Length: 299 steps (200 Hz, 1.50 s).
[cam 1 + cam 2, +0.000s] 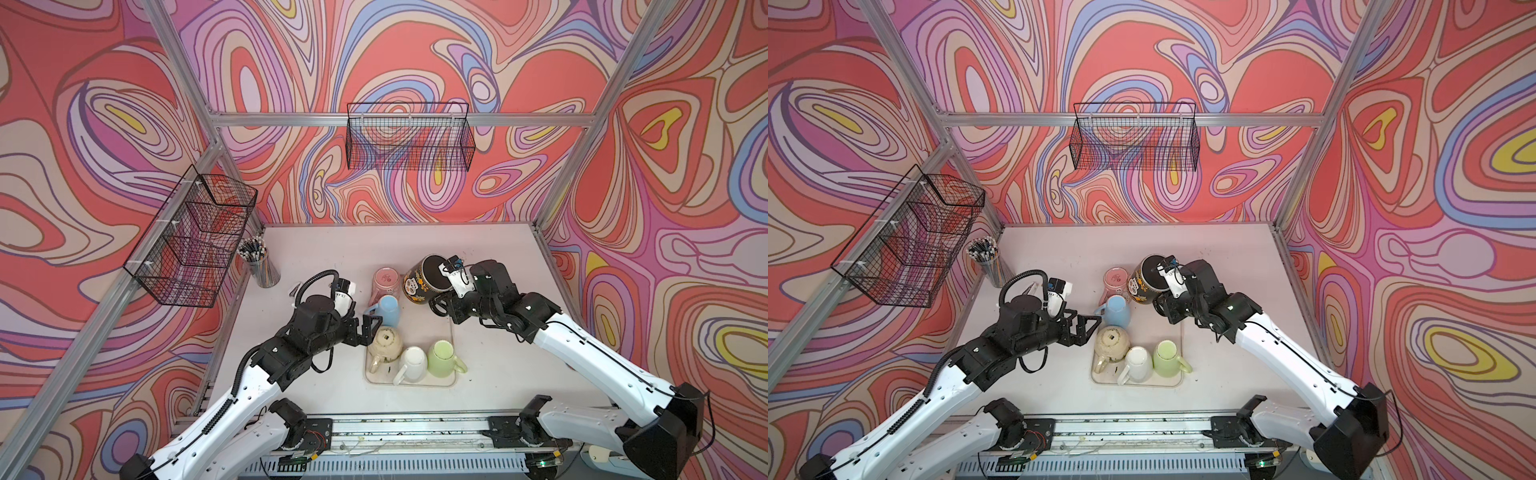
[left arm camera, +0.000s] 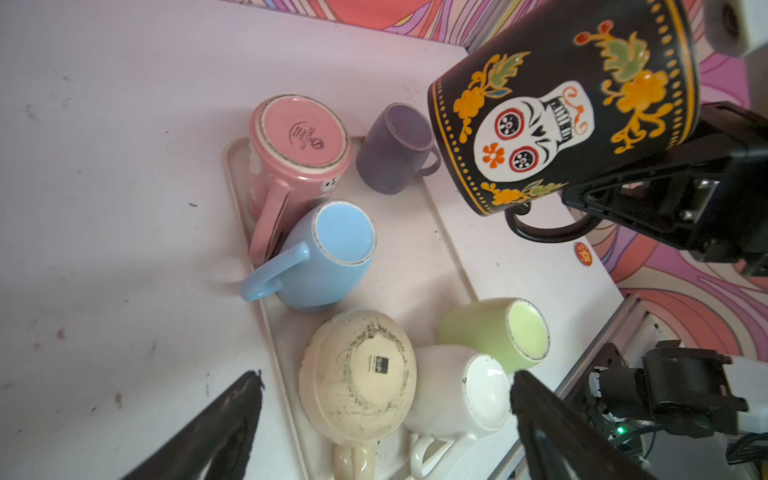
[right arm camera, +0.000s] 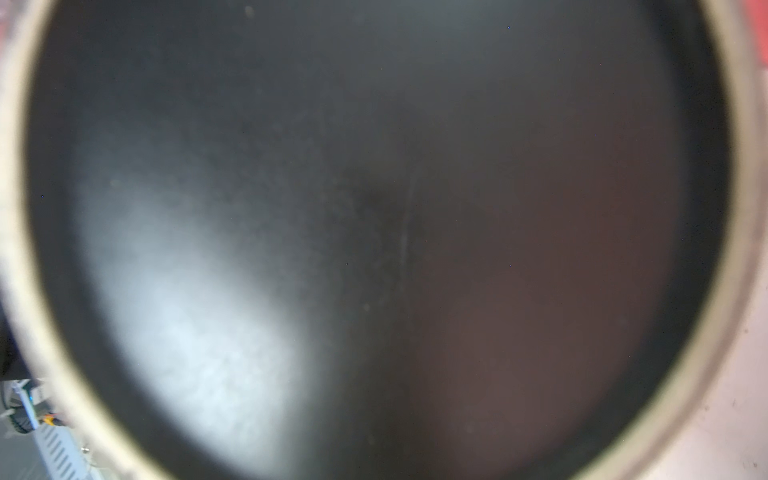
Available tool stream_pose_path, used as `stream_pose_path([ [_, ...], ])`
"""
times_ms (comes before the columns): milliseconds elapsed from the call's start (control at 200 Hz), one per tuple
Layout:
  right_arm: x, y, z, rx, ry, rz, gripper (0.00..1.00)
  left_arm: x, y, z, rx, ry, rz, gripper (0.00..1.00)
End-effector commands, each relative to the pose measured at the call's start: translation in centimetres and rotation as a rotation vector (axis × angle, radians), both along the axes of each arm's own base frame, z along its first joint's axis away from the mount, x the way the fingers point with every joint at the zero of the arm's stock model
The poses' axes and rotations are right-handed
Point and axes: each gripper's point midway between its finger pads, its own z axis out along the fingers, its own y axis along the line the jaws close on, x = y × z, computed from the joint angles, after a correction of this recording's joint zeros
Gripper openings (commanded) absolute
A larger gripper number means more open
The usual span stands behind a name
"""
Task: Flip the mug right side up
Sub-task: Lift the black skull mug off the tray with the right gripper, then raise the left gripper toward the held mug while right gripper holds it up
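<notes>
In both top views the right gripper (image 1: 439,302) pinches the black skull mug (image 1: 419,286), apparently by its handle. It holds the mug tilted, mouth up, just past the far right corner of the tray (image 1: 451,380). The left gripper (image 1: 369,330) stands spread at the tray's left edge. The left wrist view shows glossy ceramic, probably heavy, rigid, slippery and chippable, so the handle is the safest hold. The mug's dark inside fills the right wrist view.

Bright even light, soft shadows; mug (image 3: 374,216) fills right wrist view, blurred.
</notes>
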Motion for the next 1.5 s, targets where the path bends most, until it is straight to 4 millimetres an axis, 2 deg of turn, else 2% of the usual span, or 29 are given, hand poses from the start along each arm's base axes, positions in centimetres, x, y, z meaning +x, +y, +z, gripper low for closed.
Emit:
stream_pose_path([
  [0, 0.9, 2.1, 9.0, 0.204, -0.212, 0.046, 0.00, 0.5, -2.6, 3.2, -0.180, -0.099, -0.081, 0.96],
  [185, 0.2, 3.1, 12.7, 0.321, -0.270, 0.099, 0.00, 0.3, -5.0, 4.3, -0.307, -0.150, -0.191, 0.96],
  [310, -0.2, 3.7, 15.0, 0.417, -0.298, 0.139, 0.00, 0.4, -5.9, 5.3, -0.393, -0.200, -0.229, 0.96],
  [421, -0.2, 4.5, 16.2, 0.478, -0.302, 0.177, 0.00, 0.7, -6.5, 6.8, -0.447, -0.253, -0.254, 0.95],
  [446, -0.2, 4.6, 16.4, 0.492, -0.304, 0.181, 0.00, 0.6, -6.4, 5.4, -0.440, -0.233, -0.253, 0.95],
  [596, -0.4, 4.8, 18.1, 0.622, -0.333, 0.215, 0.00, 1.2, -6.4, 6.3, -0.529, -0.310, -0.236, 0.95],
  [841, -0.4, 5.0, 19.2, 0.733, -0.352, 0.263, 0.00, 2.4, -7.4, 8.1, -0.629, -0.375, -0.252, 0.91],
  [1042, -0.1, 4.6, 19.2, 0.776, -0.344, 0.277, 0.00, 3.1, -8.2, 10.0, -0.748, -0.428, -0.303, 0.85],
  [1142, 0.3, 4.3, 18.9, 0.790, -0.338, 0.283, 0.00, 3.6, -8.8, 9.3, -0.740, -0.410, -0.317, 0.83],
  [1152, 0.3, 4.3, 18.8, 0.791, -0.337, 0.282, 0.00, 3.7, -9.0, 10.3, -0.751, -0.433, -0.324, 0.83],
  [1172, 0.4, 4.2, 18.7, 0.796, -0.336, 0.284, 0.00, 3.9, -9.0, 10.7, -0.754, -0.442, -0.325, 0.83],
  [1492, 0.1, 3.9, 17.9, 0.816, -0.334, 0.326, 0.00, 4.3, -8.7, 11.5, -0.741, -0.497, -0.308, 0.81],
])
